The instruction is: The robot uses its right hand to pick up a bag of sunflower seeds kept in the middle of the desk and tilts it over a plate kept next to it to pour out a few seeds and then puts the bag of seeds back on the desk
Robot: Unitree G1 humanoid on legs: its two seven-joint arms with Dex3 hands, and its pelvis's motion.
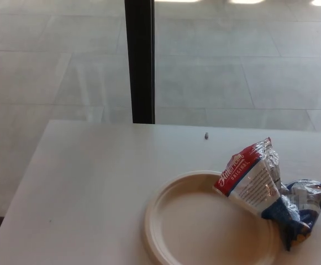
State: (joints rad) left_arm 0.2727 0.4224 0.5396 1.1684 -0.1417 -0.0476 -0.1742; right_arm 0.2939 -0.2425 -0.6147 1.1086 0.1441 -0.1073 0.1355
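A crumpled bag of sunflower seeds [265, 187], red, white and blue, lies on the white desk with its open red-topped end resting over the right rim of a cream plate [174, 221]. The plate's inside looks bare. A single dark seed [206, 135] lies on the desk beyond the plate, near the far edge. Neither of my hands shows in the head view.
The white desk [88, 187] ends at a far edge about halfway up the picture and slants off at the left. Beyond it stand a black vertical post [140, 61] and a glass wall with grey floor tiles.
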